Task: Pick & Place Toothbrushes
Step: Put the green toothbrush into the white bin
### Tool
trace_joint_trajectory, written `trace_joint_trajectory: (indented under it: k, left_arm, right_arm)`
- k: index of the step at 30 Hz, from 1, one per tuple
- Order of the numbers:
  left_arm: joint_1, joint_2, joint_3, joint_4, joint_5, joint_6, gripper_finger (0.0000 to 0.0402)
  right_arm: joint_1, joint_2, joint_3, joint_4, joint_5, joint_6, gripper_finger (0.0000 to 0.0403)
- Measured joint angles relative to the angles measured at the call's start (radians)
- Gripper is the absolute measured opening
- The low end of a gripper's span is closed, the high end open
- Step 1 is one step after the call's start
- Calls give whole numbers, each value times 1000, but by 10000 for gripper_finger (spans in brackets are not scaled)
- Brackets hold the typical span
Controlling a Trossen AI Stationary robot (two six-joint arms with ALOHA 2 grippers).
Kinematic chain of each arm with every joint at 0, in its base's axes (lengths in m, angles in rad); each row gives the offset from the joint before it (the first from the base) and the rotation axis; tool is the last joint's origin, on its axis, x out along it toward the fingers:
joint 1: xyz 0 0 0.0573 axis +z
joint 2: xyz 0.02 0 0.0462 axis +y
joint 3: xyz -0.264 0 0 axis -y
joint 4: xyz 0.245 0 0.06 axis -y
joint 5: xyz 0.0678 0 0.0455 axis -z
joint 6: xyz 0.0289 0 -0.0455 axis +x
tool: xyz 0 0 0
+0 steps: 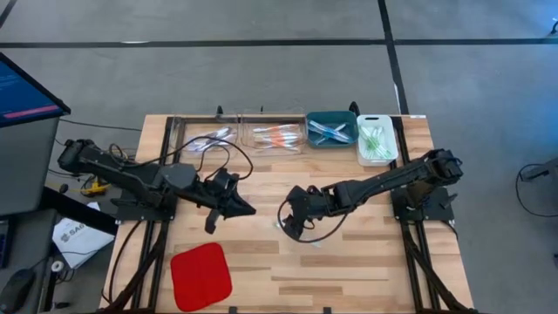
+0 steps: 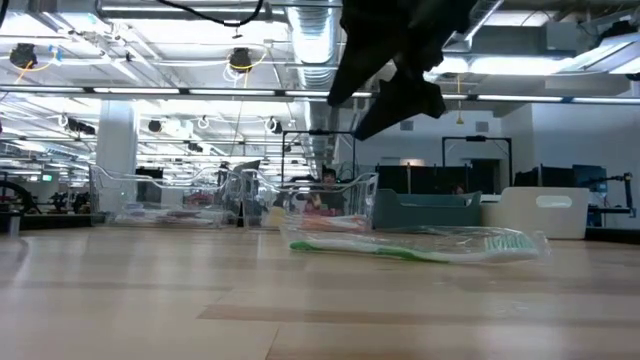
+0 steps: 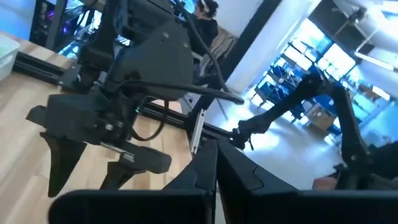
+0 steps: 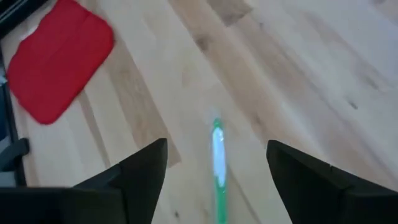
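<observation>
A green-and-white toothbrush (image 4: 217, 163) in a clear wrapper lies flat on the wooden table (image 2: 420, 246), near its middle. My right gripper (image 4: 216, 146) hangs open above it, slanting down, one finger on each side of the toothbrush and clear of it (image 1: 292, 224). Left of it, my left gripper (image 1: 249, 209) is raised and level, shut on nothing (image 3: 214, 177). More toothbrushes lie in the bins along the far edge.
Along the far edge stand two clear bins (image 1: 205, 139) (image 1: 275, 137), a teal bin (image 1: 331, 129) and a white bin (image 1: 376, 139). A flat red pad (image 1: 200, 275) lies near the front left. Bare wood lies between the pad and the right edge.
</observation>
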Motion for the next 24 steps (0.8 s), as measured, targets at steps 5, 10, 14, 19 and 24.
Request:
trace_joint_trajectory:
  k: [5,10,14,19,24]
  left_arm:
    - [8,0,0,-1,19,26,0]
    - [9,0,0,-3,58,37,0]
    - [9,0,0,-5,58,60,0]
    - [9,0,0,-10,59,62,0]
    - [8,0,0,-30,72,59,0]
  right_arm:
    - [40,0,0,1,-41,55,270]
    - [110,4,0,-99,44,57,270]
    - [89,86,-10,-146,15,52,270]
    - [83,203,75,-109,-166,60,270]
    - [97,291,216,-164,-86,13,270]
